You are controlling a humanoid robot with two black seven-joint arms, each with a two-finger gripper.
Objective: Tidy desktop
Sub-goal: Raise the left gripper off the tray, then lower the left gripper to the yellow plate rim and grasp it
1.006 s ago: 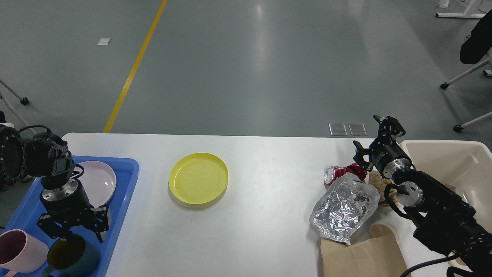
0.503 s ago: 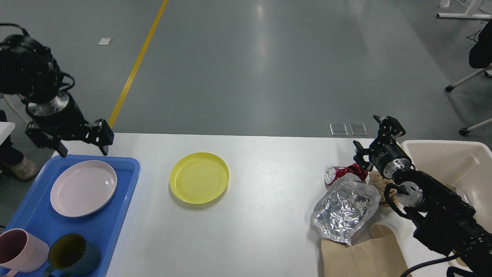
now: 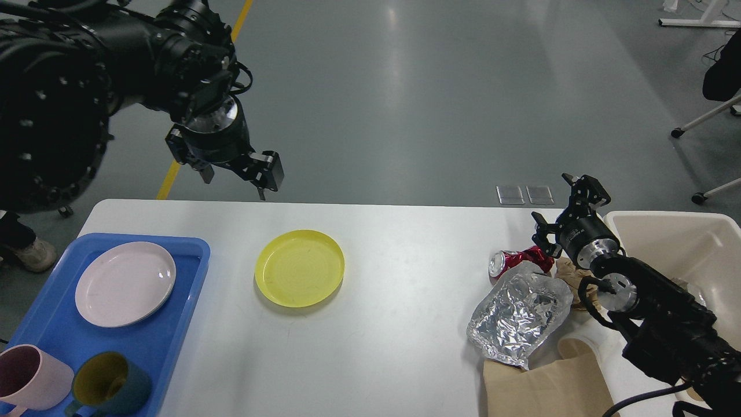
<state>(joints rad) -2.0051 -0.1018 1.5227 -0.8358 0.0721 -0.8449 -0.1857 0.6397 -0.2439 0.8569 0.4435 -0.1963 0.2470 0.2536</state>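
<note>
the big white surface (image 3: 393,324) fills the lower part of the view, and the grey floor (image 3: 405,104) with a yellow line (image 3: 204,98) lies behind it. on the left side of the surface sits a blue tray (image 3: 173,324). in the tray there is a pale pink plate (image 3: 125,284), and nearer to me a pink cup (image 3: 32,379) and a dark green cup (image 3: 110,383) stand side by side. a yellow plate (image 3: 300,267) lies alone on the surface, a little way right of the tray. the left hand (image 3: 234,176) is up in the air over the far edge of the surface, behind the yellow plate, and its two fingers are spread apart with nothing in them. on the right side there is a heap of trash: a squashed red can (image 3: 517,260), a crinkly silver bag (image 3: 518,315) just in front of the can, a brown paper bag (image 3: 547,388) at the near edge, and some scrunched brown paper (image 3: 570,272). the right hand (image 3: 558,217) is just behind the red can, with its fingers spread wide and nothing between them. a beige bin (image 3: 683,243) sits at the right end, close beside the right arm.
</note>
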